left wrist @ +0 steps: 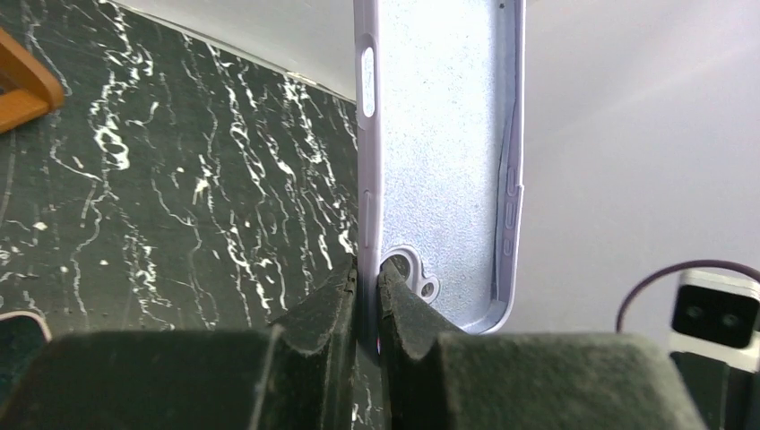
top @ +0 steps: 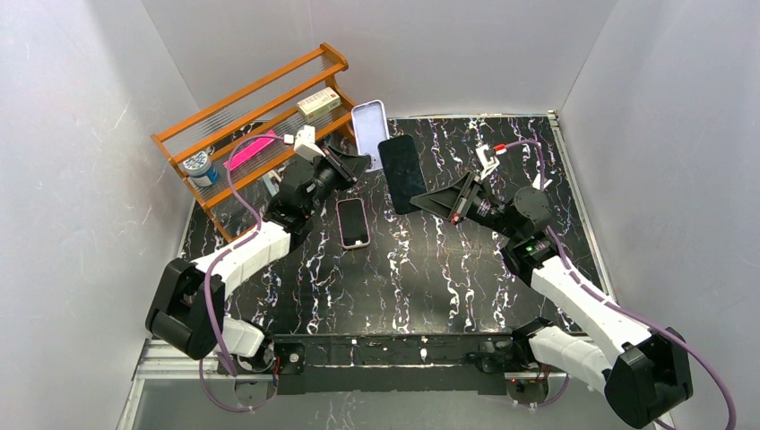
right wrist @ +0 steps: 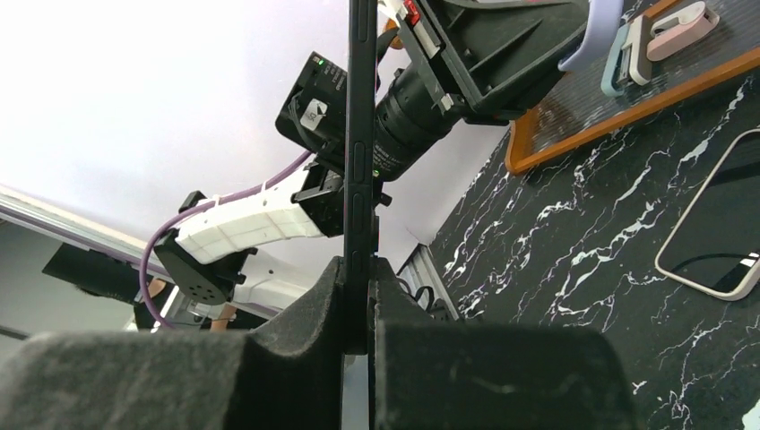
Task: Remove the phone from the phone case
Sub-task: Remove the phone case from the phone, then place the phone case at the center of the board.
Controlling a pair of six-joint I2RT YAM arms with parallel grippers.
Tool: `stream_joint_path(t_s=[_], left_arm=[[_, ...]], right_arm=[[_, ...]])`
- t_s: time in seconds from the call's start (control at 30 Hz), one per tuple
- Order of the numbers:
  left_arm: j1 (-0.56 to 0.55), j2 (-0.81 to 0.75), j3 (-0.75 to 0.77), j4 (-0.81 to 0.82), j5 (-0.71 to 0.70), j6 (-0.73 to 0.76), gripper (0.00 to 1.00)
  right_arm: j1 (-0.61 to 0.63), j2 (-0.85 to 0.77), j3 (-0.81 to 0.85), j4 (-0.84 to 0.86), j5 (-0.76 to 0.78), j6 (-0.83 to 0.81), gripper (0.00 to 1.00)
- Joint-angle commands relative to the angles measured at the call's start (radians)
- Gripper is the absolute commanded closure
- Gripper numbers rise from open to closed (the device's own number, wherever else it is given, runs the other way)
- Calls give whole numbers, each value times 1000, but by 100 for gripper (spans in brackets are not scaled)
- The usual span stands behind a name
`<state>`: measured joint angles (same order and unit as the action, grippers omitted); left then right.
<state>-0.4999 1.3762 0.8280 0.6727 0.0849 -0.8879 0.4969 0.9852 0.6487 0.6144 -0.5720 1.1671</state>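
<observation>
My left gripper [top: 361, 162] [left wrist: 367, 273] is shut on one side wall of the pale lavender phone case [top: 369, 125] [left wrist: 448, 152], near its camera cut-out. The case is held up in the air with its hollow inside facing the wrist camera. My right gripper [top: 414, 202] [right wrist: 363, 264] is shut on the edge of the bare black phone [top: 401, 170] [right wrist: 360, 134], which shows edge-on in the right wrist view. Phone and case are apart, side by side above the back of the table.
A second phone in a light case [top: 353, 222] [right wrist: 717, 224] lies flat on the black marbled table [top: 430, 278]. An orange wooden rack [top: 260, 116] at the back left holds a small box, a tape roll and pink items. White walls enclose the table.
</observation>
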Motion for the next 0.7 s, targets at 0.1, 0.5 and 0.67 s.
stream_joint_path(t_s=[0.1, 0.5, 0.67], left_arm=[[-3, 32, 66, -68, -17, 91, 100], [-47, 85, 74, -414, 25, 79, 100], [-115, 156, 95, -513, -37, 48, 100]], right_arm=[[-35, -73, 30, -120, 44, -152, 99], [-188, -114, -69, -396, 200, -333, 99], [-218, -63, -127, -361, 203, -331, 99]])
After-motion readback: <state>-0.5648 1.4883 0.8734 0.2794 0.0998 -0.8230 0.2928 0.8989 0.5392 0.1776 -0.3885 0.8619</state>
